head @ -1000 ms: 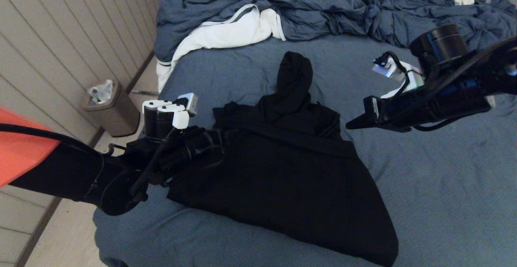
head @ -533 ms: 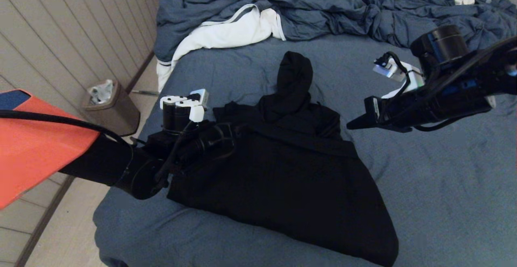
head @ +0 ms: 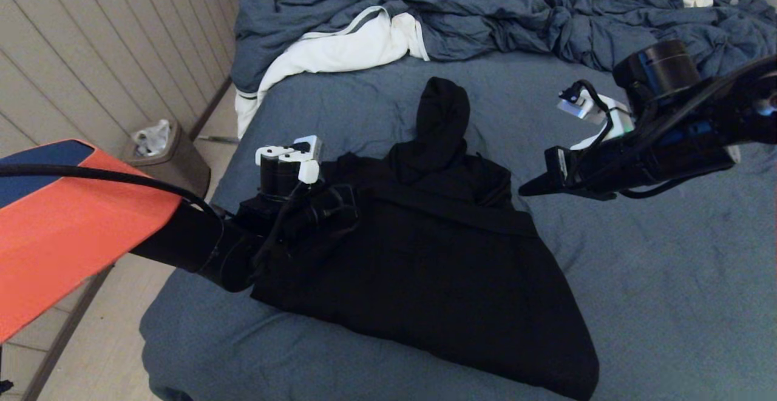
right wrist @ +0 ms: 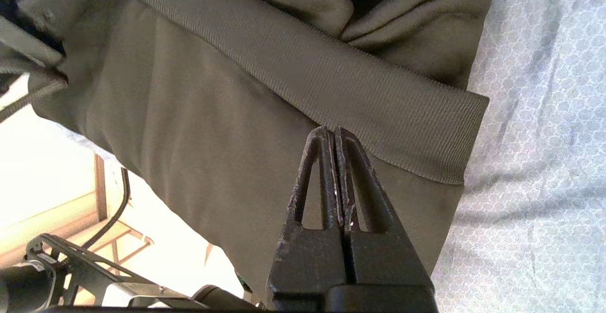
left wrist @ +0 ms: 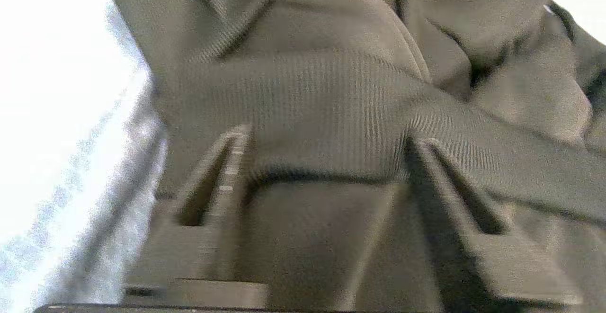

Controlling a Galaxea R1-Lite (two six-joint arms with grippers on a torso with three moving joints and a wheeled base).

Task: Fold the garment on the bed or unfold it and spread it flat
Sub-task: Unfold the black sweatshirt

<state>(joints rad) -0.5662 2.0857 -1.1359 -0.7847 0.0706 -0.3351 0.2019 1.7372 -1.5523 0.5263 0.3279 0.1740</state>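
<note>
The black garment (head: 425, 267) lies on the blue-grey bed (head: 668, 279), its lower part folded up over the chest and its hood (head: 443, 116) pointing to the far side. My left gripper (head: 340, 198) is at the fold's left end. In the left wrist view this gripper (left wrist: 329, 138) is open, its fingers (left wrist: 232, 161) apart, with the ribbed hem band (left wrist: 307, 95) running between the tips. My right gripper (head: 525, 190) hovers over the garment's right shoulder. It is shut and empty (right wrist: 331, 130), above the ribbed band's right corner (right wrist: 426, 128).
A rumpled blue-grey comforter (head: 485, 13) and a white cloth (head: 346, 49) fill the far end of the bed. A brown bin (head: 167, 164) stands on the floor by the panelled wall (head: 91, 55) to the left. Bare sheet lies to the garment's right.
My left arm has moved to the right, onto the garment's left folded edge. The right arm has barely moved and the garment lies as before.
</note>
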